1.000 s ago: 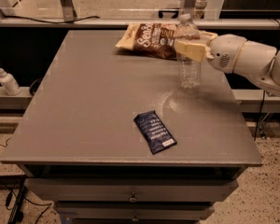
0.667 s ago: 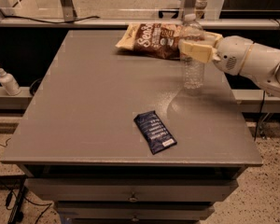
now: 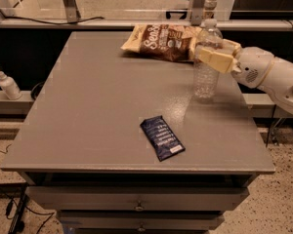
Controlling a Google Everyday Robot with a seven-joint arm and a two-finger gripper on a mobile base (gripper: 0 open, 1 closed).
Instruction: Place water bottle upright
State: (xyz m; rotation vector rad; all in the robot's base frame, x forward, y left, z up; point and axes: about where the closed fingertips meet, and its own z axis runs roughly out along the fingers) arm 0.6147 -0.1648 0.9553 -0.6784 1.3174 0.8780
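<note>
Standing upright in the upper right of the camera view, the water bottle [image 3: 205, 82] rests its base on the grey table [image 3: 97, 106], close to the right edge. The gripper [image 3: 210, 48] reaches in from the right on a white arm [image 3: 268, 74], and its tan fingers [image 3: 216, 58] are closed around the bottle's upper body just below the neck. Just behind the bottle, at the table's far edge, lies a brown chip bag [image 3: 163, 42]. A dark blue snack bar [image 3: 162, 138] lies flat near the front edge, well apart from the bottle. A white pump bottle [image 3: 7, 84] stands on a ledge at the far left.
</note>
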